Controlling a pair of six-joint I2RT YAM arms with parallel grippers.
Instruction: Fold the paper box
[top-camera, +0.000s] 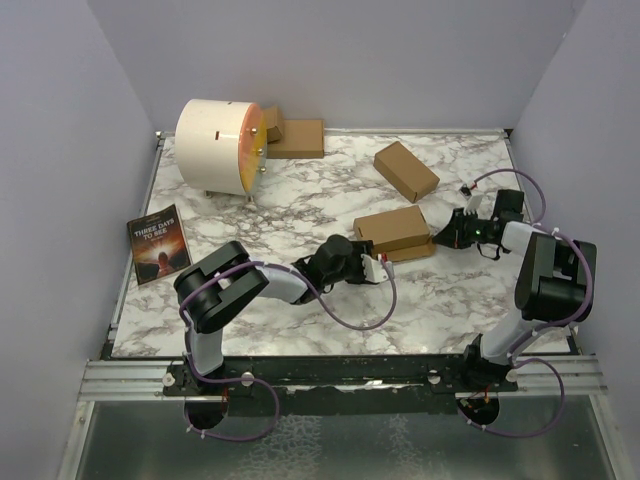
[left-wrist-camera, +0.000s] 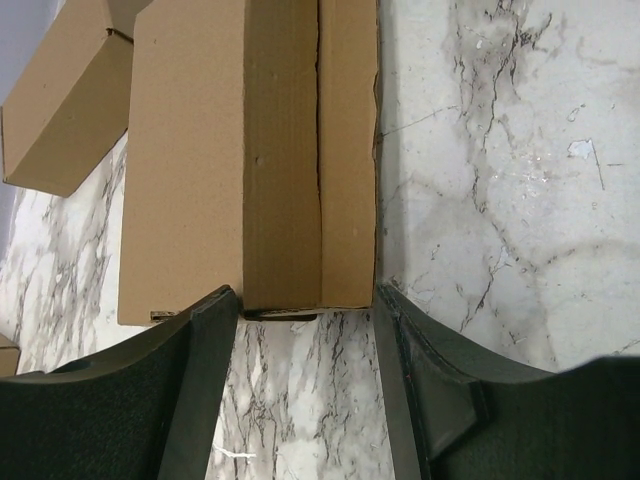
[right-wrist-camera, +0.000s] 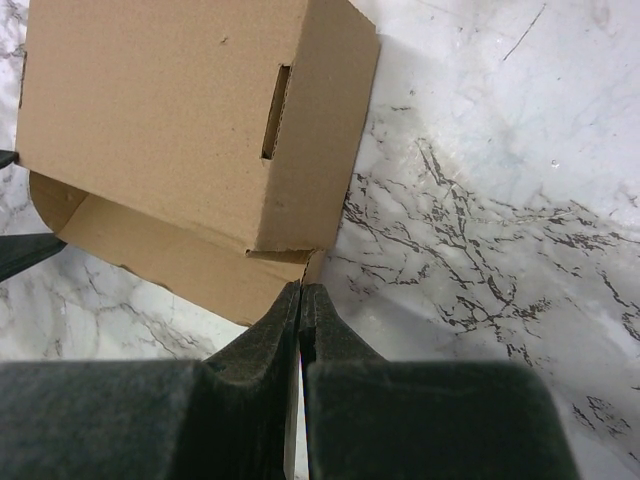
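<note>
Marble-patterned desk (top-camera: 300, 330) with pale lilac walls around it carries the paper box (top-camera: 392, 229), which lies right of centre between the two arms. Seen from the top camera, its long axis runs left to right, the right end turned slightly toward the far wall. A loose flap (top-camera: 412, 252) lies flat on the desk along its near side.

The left pincer (top-camera: 375, 268) sits at the box's near-left corner. In the left wrist view the box (left-wrist-camera: 230, 150) stretches straight away from the camera, and the left pincer (left-wrist-camera: 305, 330) stands partly open, one finger (left-wrist-camera: 200, 380) on each side, with the box's short end between the tips. It holds the box by that end.

The right pincer (top-camera: 440, 240) is at the box's right end. From its own camera the right pincer (right-wrist-camera: 301, 300) is fully closed, tips pressed together right at the corner where the flap (right-wrist-camera: 150, 250) juts from under the box (right-wrist-camera: 170, 110). Whether any card is nipped between them I cannot tell. A slot (right-wrist-camera: 275, 110) shows in the box's top face.

A second brown carton (top-camera: 406, 170) lies farther back, well apart from the box. A white drum with an orange face (top-camera: 218, 145) stands at the far left, and a book (top-camera: 158, 244) lies at the left edge.
</note>
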